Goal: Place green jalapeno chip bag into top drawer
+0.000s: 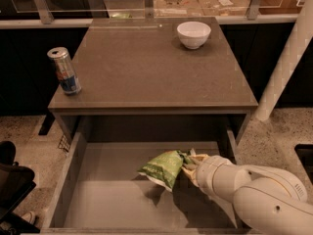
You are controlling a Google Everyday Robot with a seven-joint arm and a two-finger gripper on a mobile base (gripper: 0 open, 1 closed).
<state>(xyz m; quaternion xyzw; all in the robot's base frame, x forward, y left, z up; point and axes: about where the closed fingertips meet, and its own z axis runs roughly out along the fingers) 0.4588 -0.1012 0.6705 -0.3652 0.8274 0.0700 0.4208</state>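
Observation:
The green jalapeno chip bag (164,167) is crumpled, light green with white patches, and hangs inside the open top drawer (105,199), right of its middle and just above the flat bottom, where it casts a shadow. My gripper (190,163) comes in from the lower right on the white arm and is starting to open at the bag's right end. The drawer is pulled out under the table's front edge, wide and shallow with thin grey-brown walls.
A silver-and-blue drink can (64,70) stands at the tabletop's (146,67) left front. A white bowl (193,34) sits at the back right. A white post (286,65) stands right of the table. A dark chair part (12,182) is at the lower left.

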